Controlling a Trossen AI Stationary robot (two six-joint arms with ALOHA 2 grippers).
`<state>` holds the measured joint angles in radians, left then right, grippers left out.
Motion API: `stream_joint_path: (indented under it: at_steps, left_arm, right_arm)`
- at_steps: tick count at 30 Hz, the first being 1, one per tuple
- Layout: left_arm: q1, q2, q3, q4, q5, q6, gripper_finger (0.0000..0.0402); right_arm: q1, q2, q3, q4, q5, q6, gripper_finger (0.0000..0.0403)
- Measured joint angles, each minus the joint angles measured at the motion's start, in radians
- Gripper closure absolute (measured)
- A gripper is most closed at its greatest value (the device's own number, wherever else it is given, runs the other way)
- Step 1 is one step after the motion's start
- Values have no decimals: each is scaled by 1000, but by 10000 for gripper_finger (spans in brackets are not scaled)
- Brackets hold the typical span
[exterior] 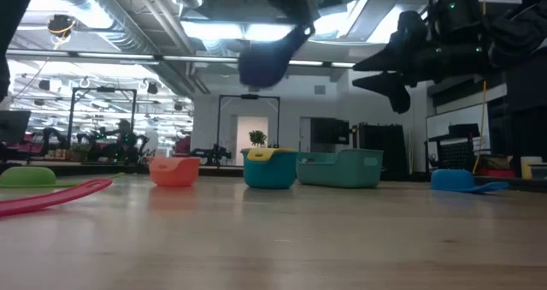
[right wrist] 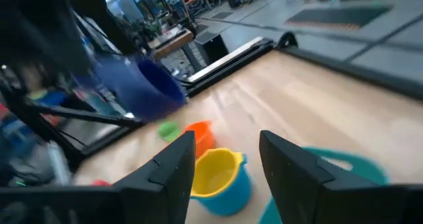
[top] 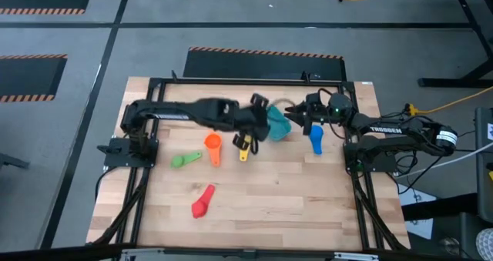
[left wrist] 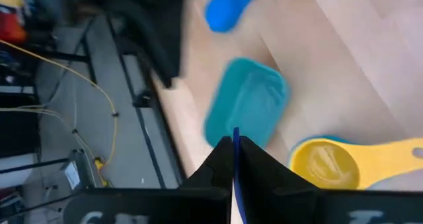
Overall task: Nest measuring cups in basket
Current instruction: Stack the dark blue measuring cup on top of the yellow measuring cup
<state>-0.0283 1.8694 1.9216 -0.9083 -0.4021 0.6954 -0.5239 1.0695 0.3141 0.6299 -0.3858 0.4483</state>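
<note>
My left gripper (left wrist: 234, 143) is shut on a dark blue measuring cup (exterior: 265, 63), which is in the air over the table's middle, just left of the teal basket (top: 279, 128). The basket stands on its base at the far middle. A yellow cup (left wrist: 325, 162) sits nested in a light blue cup (exterior: 269, 172) beside the basket. On the table lie an orange cup (top: 213, 147), a green cup (top: 181, 160), a red cup (top: 202, 203) and a blue cup (top: 316, 140). My right gripper (right wrist: 225, 154) hovers open right of the basket, holding nothing. My left gripper pinches the dark blue cup's flat handle (left wrist: 235, 159), seen edge-on as a thin blue strip between the two shut fingers. The fingers slant down from the table's left side. The cup's bowl (right wrist: 142, 85) hangs below the gripper, lifted clear of the table.
Black frame rails (top: 139, 207) run along the table's left, right and far edges. Bare wood (top: 293, 199) fills the near half around the red cup. Cables and floor lie beyond the far edge.
</note>
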Motion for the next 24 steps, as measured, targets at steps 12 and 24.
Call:
stream_joint_path:
  at_steps: [12,24]
  left_arm:
    - [-110,-2,-302,391,-185,151,400]
    - [-144,-2,-514,648,-273,237,400]
  right_arm:
    - [-4,0,0,-27,-14,361,228]
    - [-3,0,0,-31,-30,379,228]
